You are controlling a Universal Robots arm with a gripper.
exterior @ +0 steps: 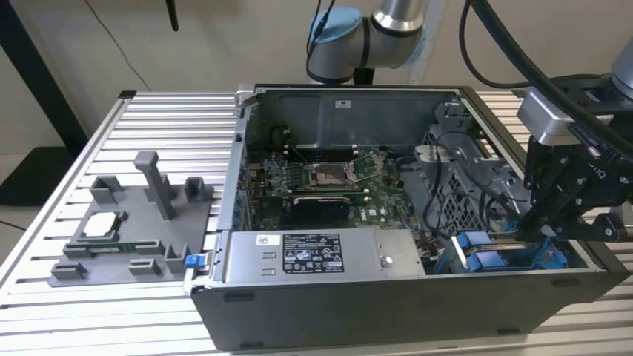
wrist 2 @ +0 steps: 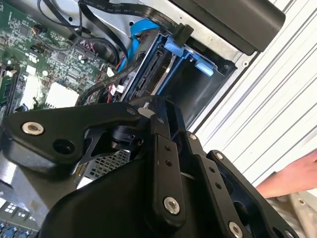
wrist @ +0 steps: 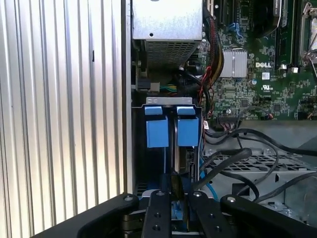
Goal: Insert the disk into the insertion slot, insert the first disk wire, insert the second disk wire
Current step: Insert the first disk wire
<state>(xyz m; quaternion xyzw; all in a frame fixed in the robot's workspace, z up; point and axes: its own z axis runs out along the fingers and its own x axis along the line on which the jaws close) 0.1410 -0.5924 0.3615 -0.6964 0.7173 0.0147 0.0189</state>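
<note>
One ribbed aluminium table [exterior: 148, 119] carries everything, with a plain pale wall [exterior: 59, 52] behind it and the robot arm [exterior: 386, 30] reaching in over the far side. On the exterior view's left sits a grey fixture tray [exterior: 74, 271], and a square processor chip [exterior: 102, 225] lies flat in it.

Now the big container: an open computer case [exterior: 396, 311] lying on its side. Inside are a green motherboard [exterior: 376, 211] with the black CPU socket [exterior: 328, 174] at its middle, and the silver power-supply box [exterior: 316, 256] along the front wall. Black cables [wrist: 233, 156] loop over the grey cage, and a blue cable [wrist 2: 136, 34] runs just beside the bay.

At the case's front corner, on the exterior view's right, is the insertion slot [wrist: 168, 100], with two blue tabs [wrist: 157, 131] standing side by side. The disk [wrist 2: 148, 74] stands on edge inside that slot, blue carrier rails on either side.

The gripper [wrist: 179, 193] is right down over the bay, fingers drawn in narrow and pinching the disk's thin near edge. I can't tell whether either wire is plugged in.

In the second wrist view a person's hand [wrist 2: 292, 178] rests on the table just beyond the case.
</note>
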